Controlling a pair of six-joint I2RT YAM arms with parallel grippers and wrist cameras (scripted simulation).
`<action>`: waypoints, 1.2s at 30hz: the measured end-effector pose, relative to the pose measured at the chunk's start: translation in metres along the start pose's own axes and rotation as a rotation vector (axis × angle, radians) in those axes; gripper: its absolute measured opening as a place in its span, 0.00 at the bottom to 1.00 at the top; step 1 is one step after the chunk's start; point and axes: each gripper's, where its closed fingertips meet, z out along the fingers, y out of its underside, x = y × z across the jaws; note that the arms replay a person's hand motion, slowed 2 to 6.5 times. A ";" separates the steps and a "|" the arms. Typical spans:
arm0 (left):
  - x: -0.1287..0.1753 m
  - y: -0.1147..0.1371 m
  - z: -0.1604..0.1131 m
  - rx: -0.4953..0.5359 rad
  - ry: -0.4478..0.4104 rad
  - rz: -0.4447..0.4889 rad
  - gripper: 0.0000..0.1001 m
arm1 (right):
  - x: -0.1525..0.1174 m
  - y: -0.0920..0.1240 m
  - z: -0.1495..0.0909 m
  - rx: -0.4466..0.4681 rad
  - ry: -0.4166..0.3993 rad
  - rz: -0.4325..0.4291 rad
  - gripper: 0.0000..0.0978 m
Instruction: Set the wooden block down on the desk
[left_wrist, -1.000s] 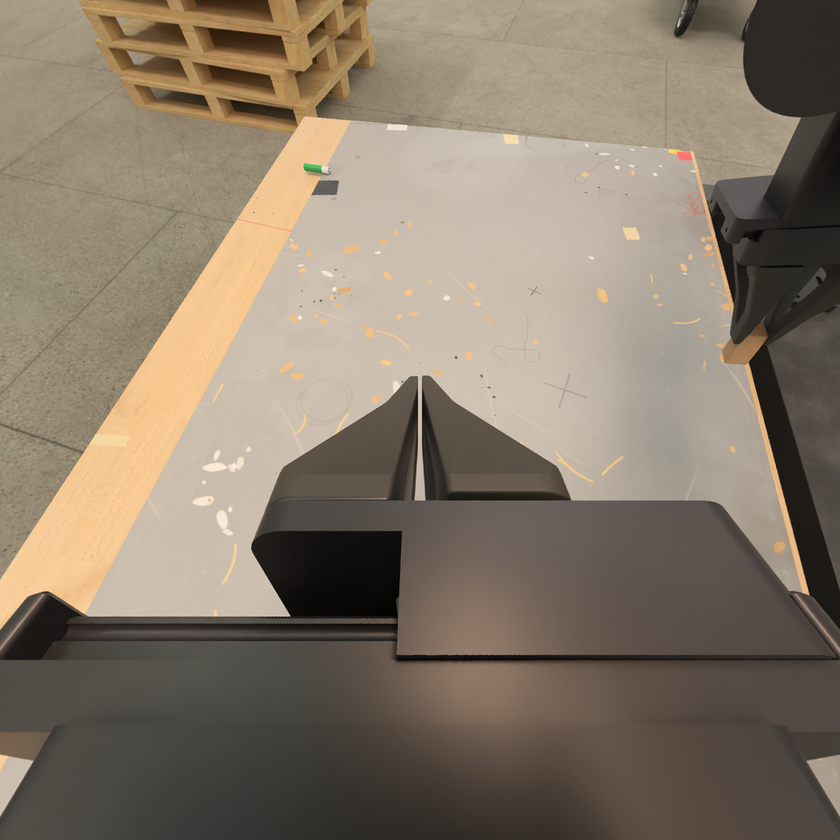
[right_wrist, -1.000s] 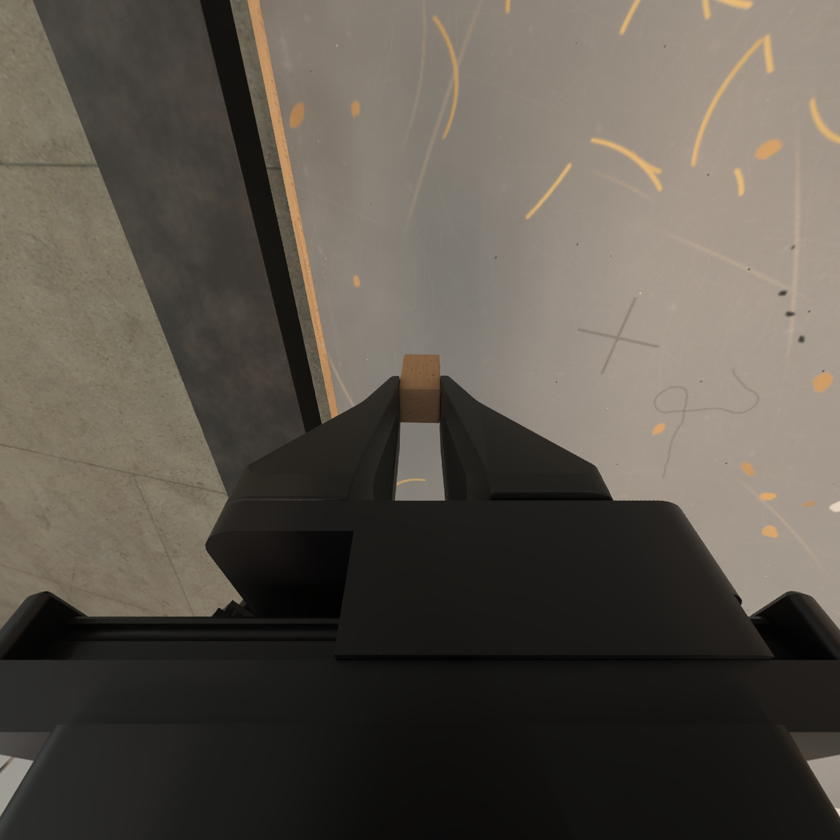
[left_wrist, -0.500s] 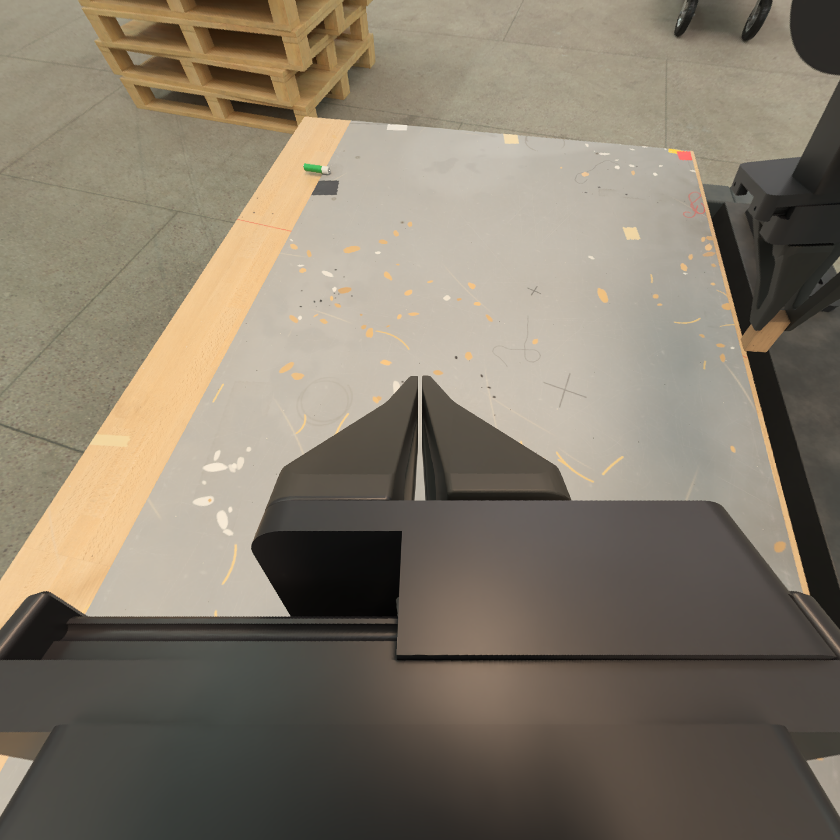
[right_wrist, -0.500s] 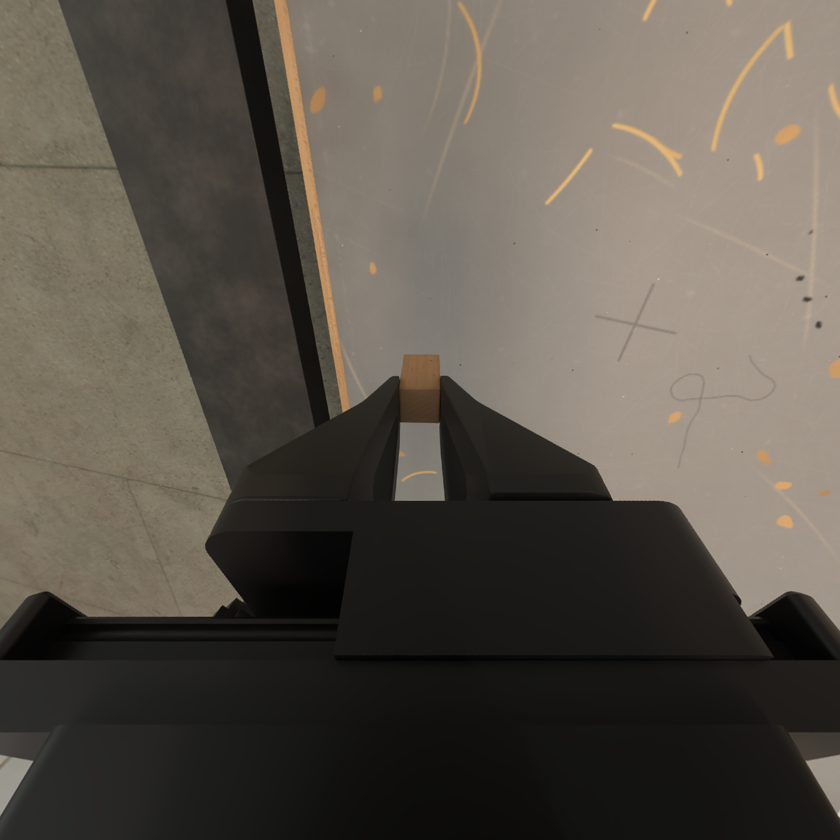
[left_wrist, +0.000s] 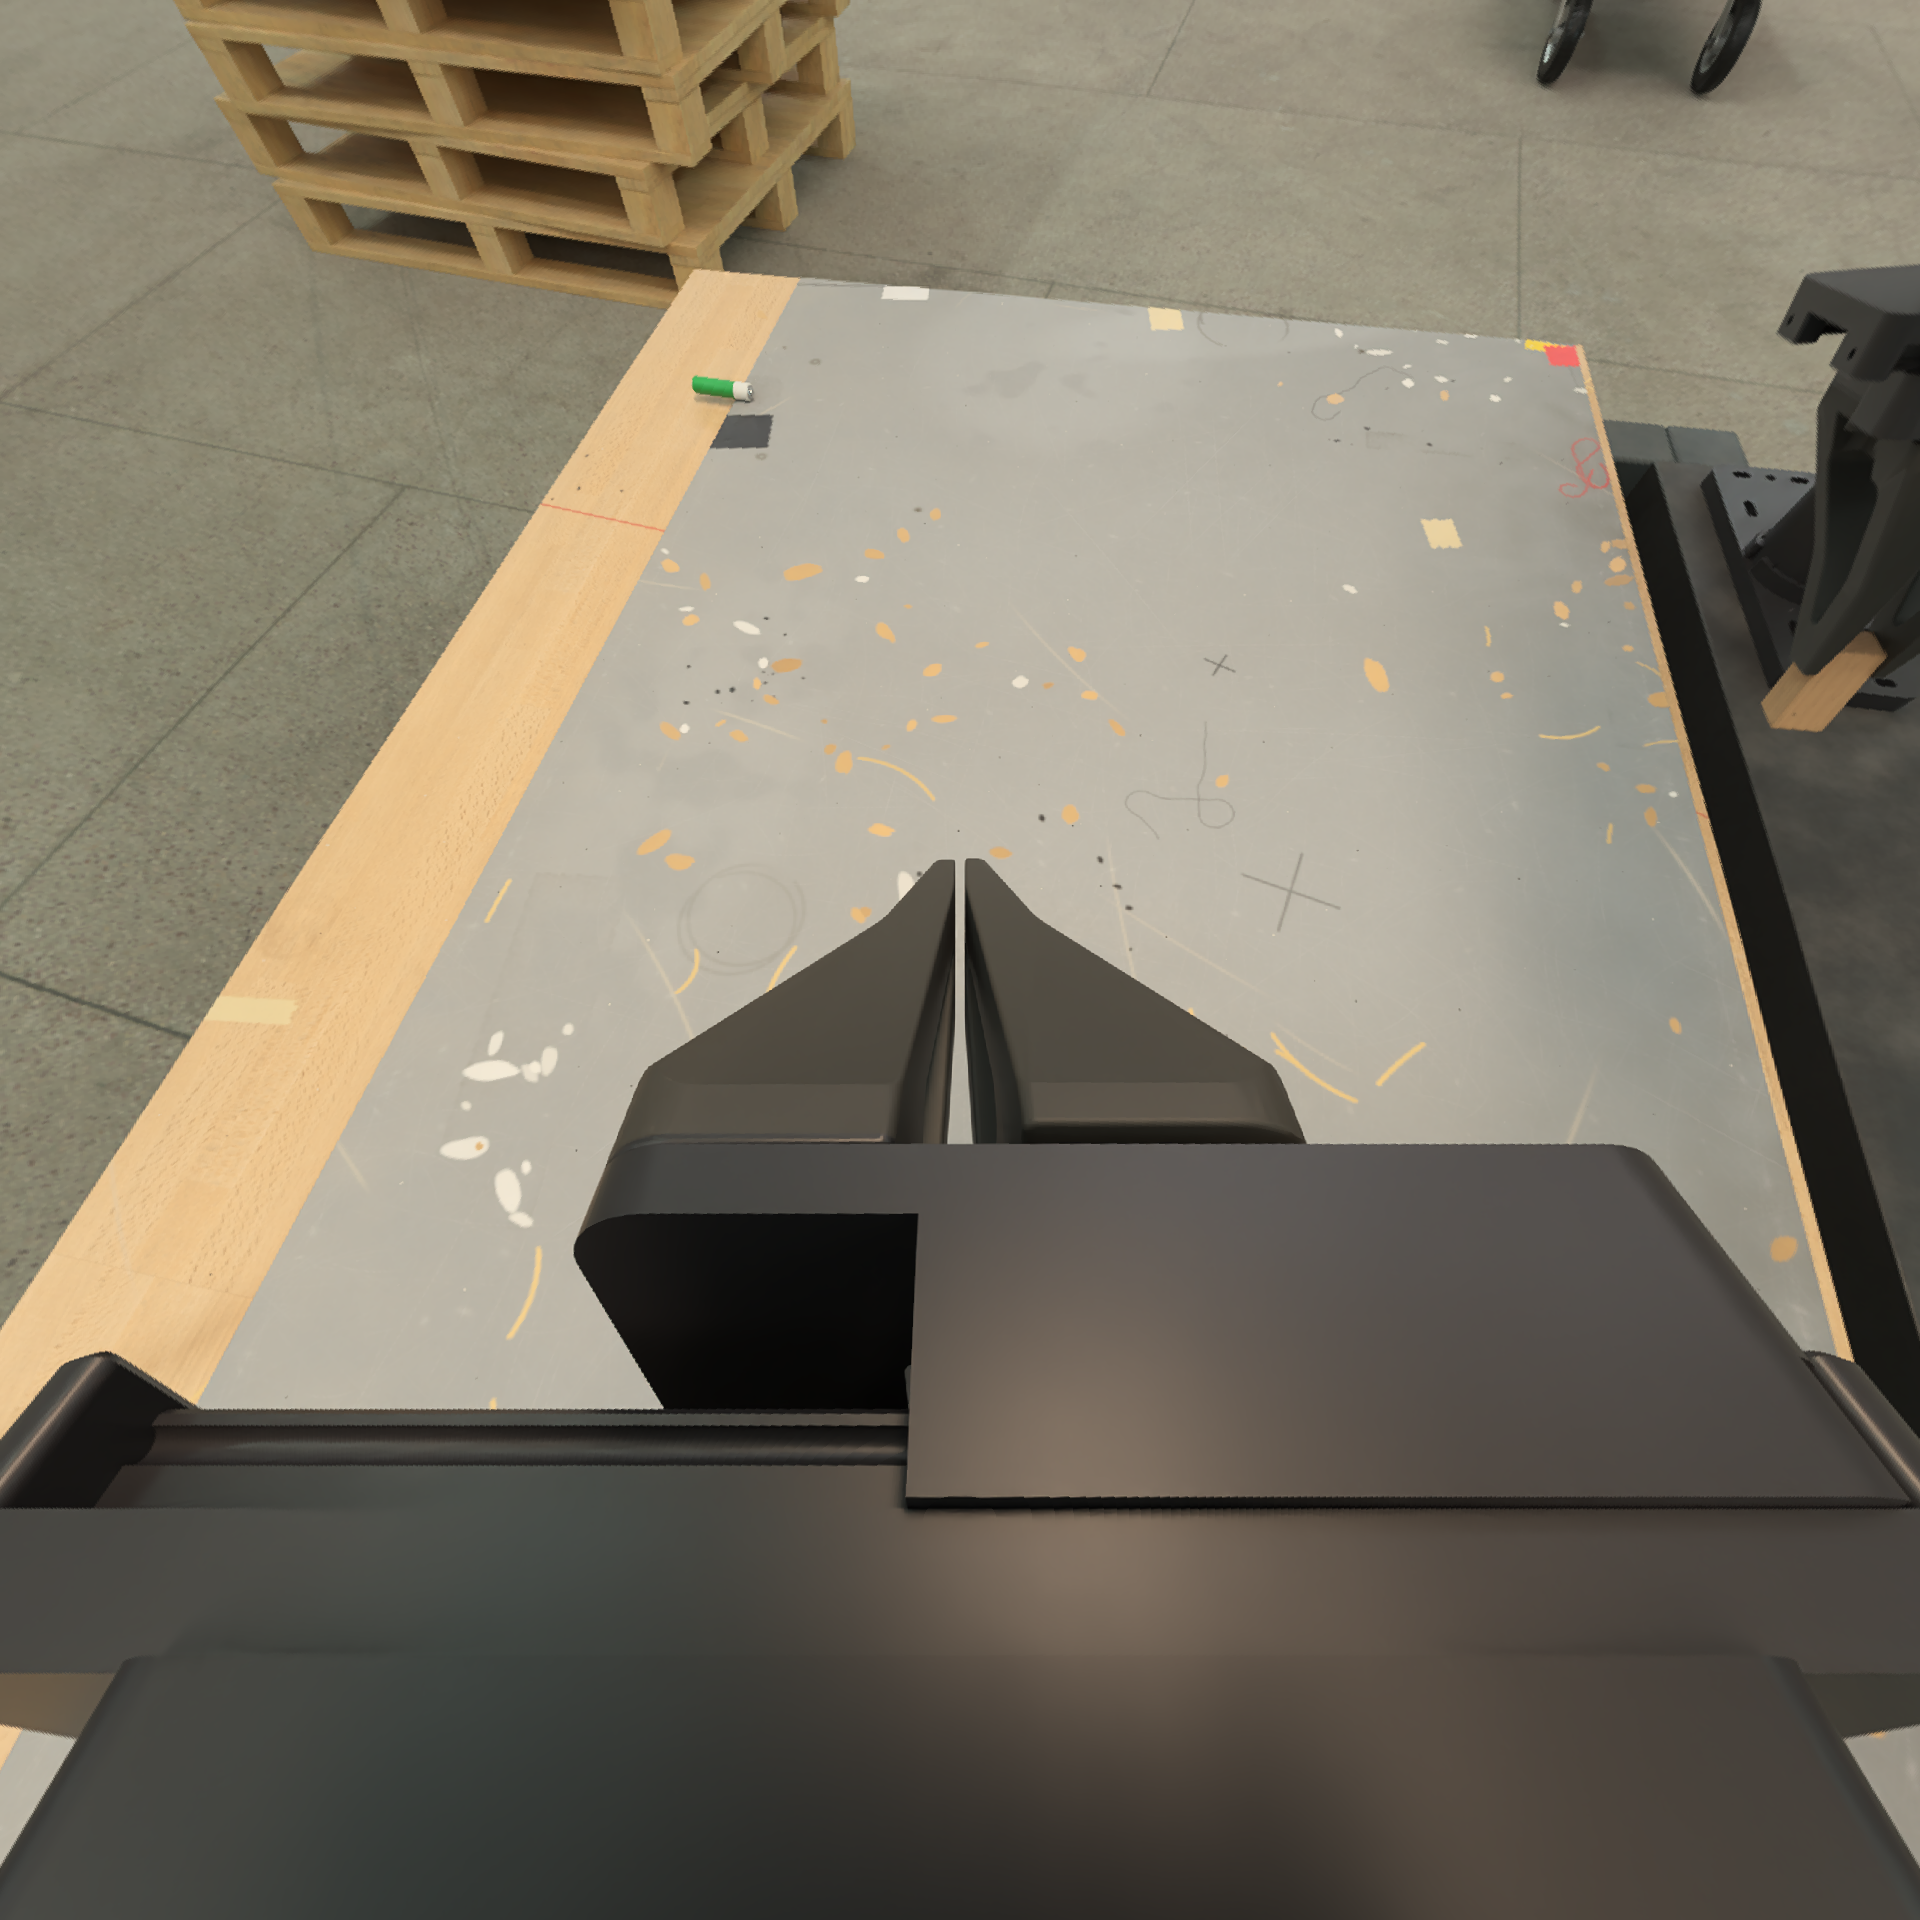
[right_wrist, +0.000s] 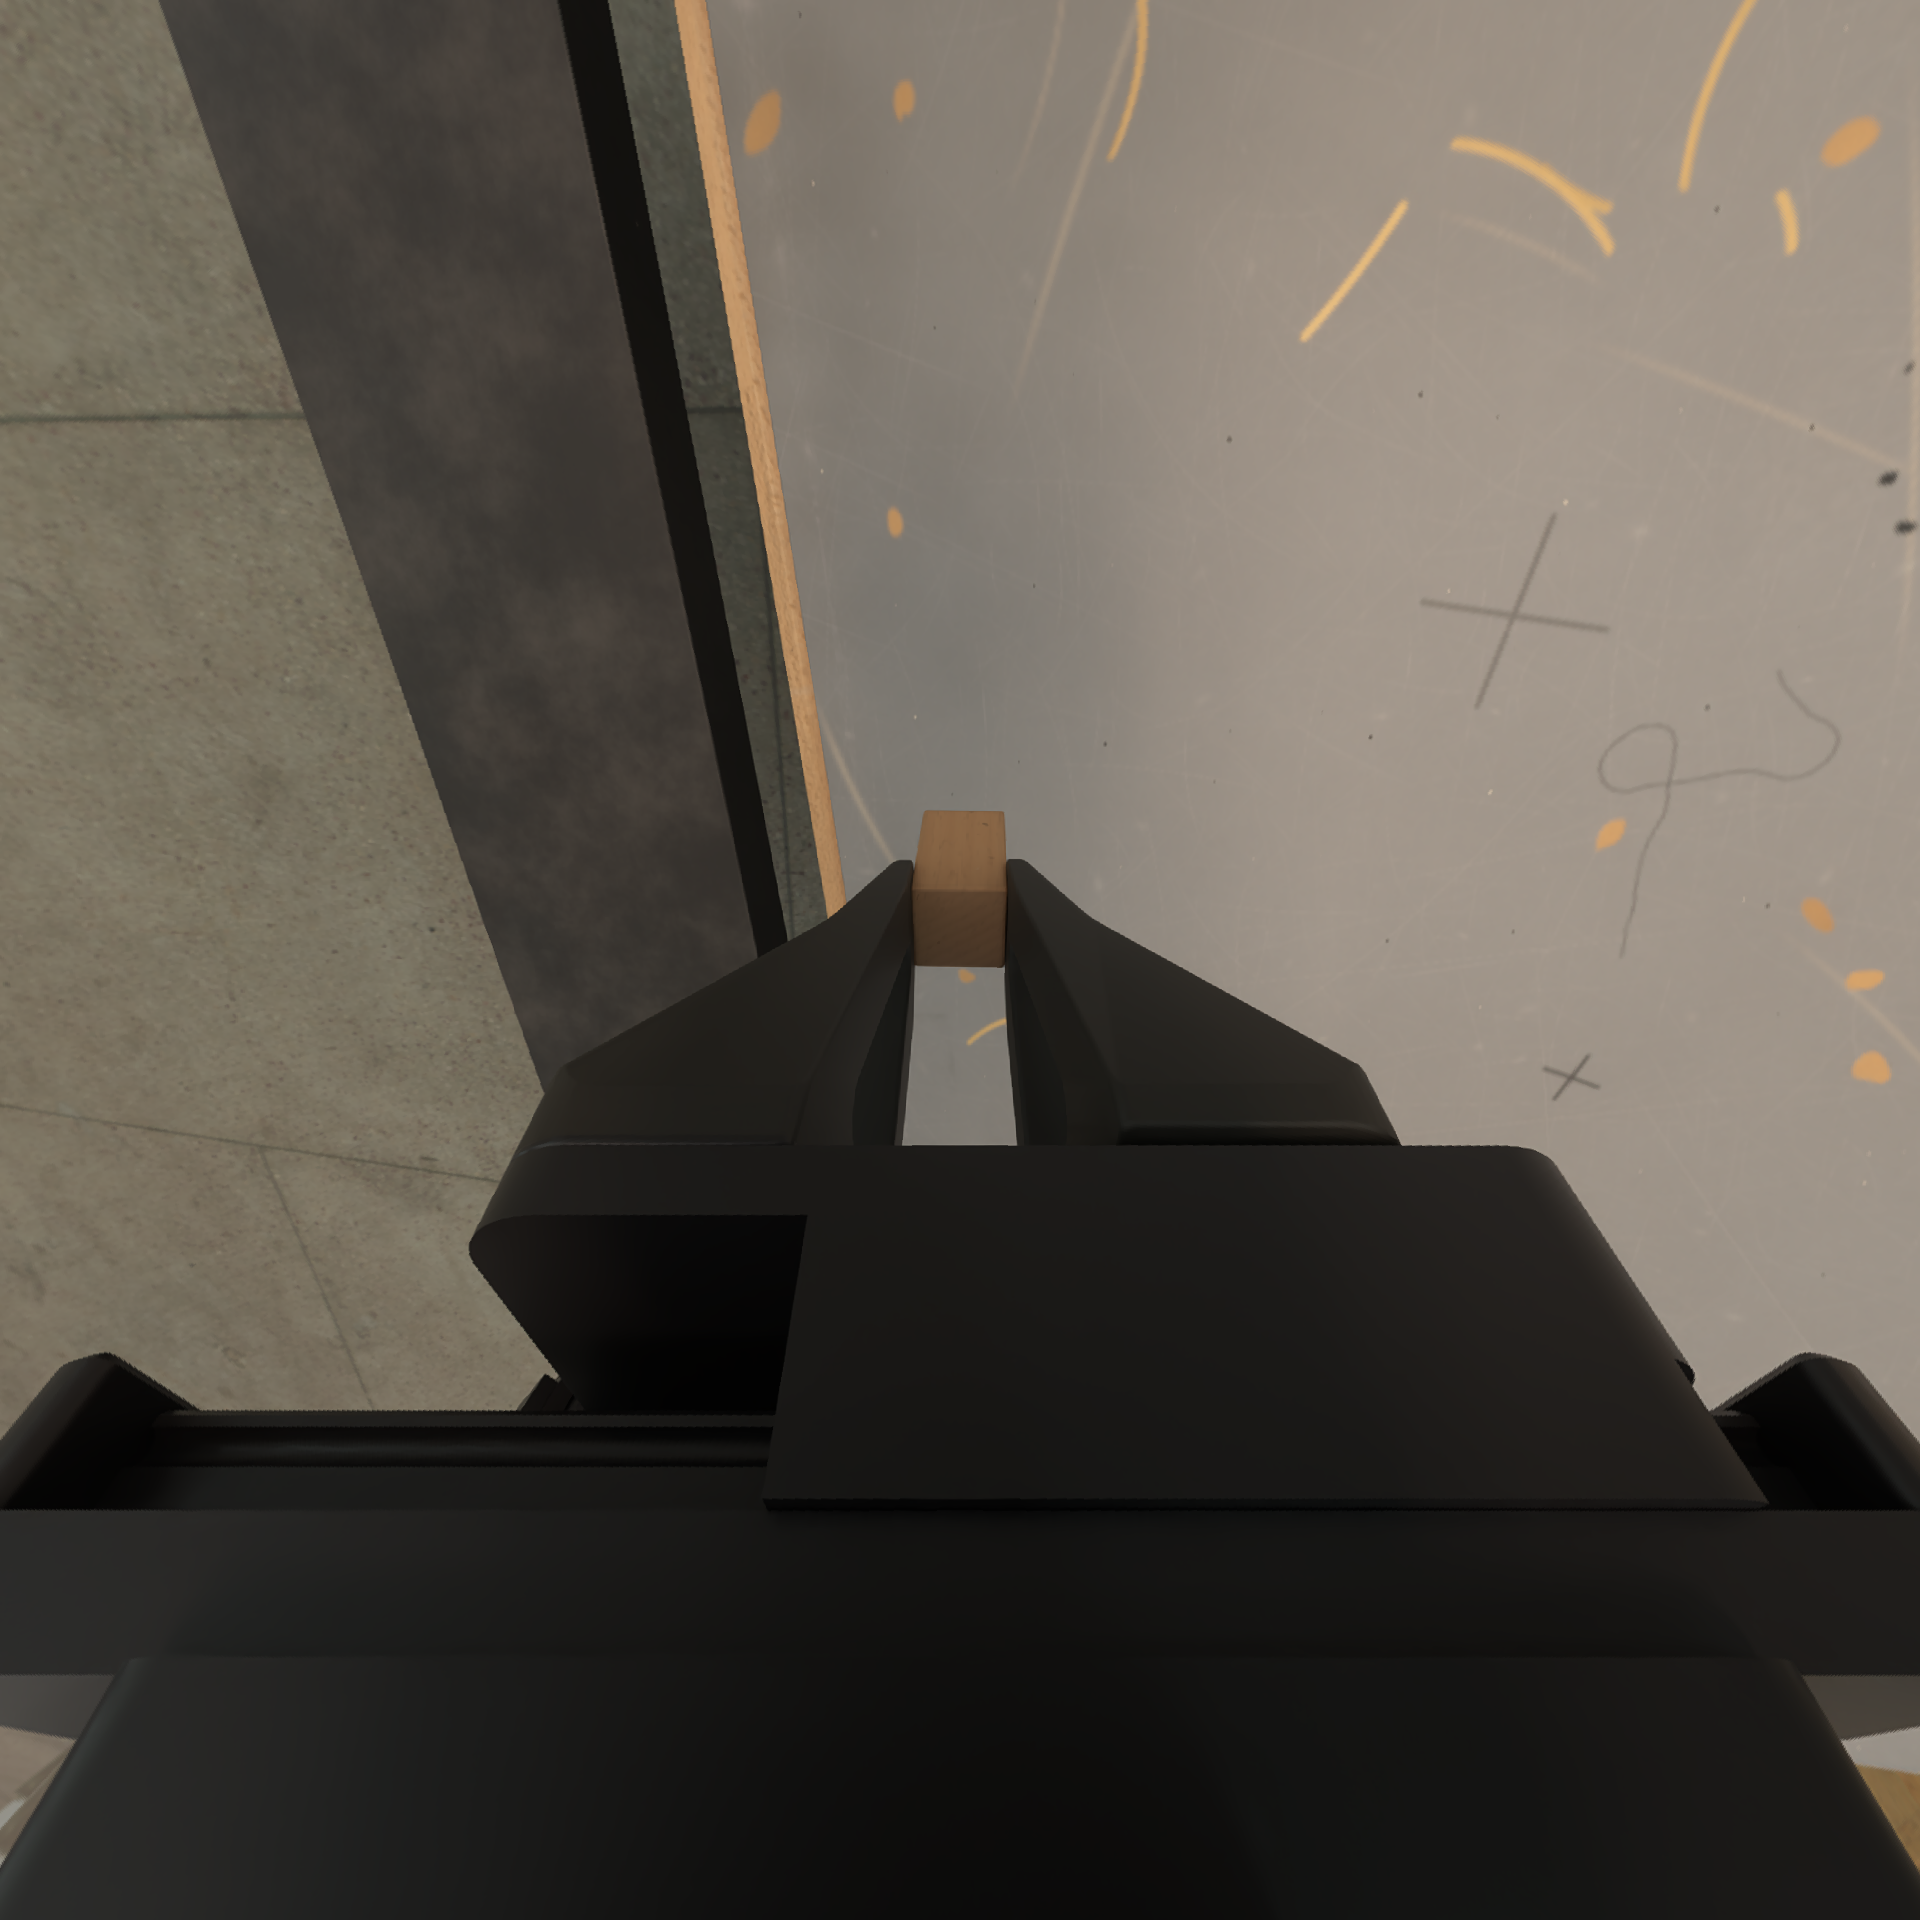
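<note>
Pinching wooden block (right_wrist: 961, 894) in right gripper (right_wrist: 961, 883) above desk (right_wrist: 1299, 468) edge, not lowered yet. Left gripper (left_wrist: 958, 873) pressed together, idle.

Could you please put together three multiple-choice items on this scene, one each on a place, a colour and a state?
1. Where does the small cylinder lie?
A. on the desk's wooden strip at the far left
B. between the left end effector's fingers
C. on the pallets

2. What colour is its body?
A. red
B. green
C. blue

3. What state is the right end effector in?
A. wide open, empty
B. shut, empty
C. shut on the wooden block

Key: 1 A, it rests on the pale wood border. 2 B, the body is green with a pale tip. 3 C, both fingers press the block's sides.
</note>
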 end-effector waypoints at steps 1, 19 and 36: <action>0.000 0.000 0.000 0.000 0.000 0.000 0.01 | -0.001 0.003 -0.002 0.000 0.008 0.003 0.15; 0.000 0.000 0.000 0.005 0.006 -0.004 0.01 | -0.013 0.047 -0.057 0.042 0.178 0.105 0.15; 0.000 0.000 0.001 0.008 0.009 -0.008 0.01 | 0.034 0.104 -0.129 0.137 0.434 0.403 0.15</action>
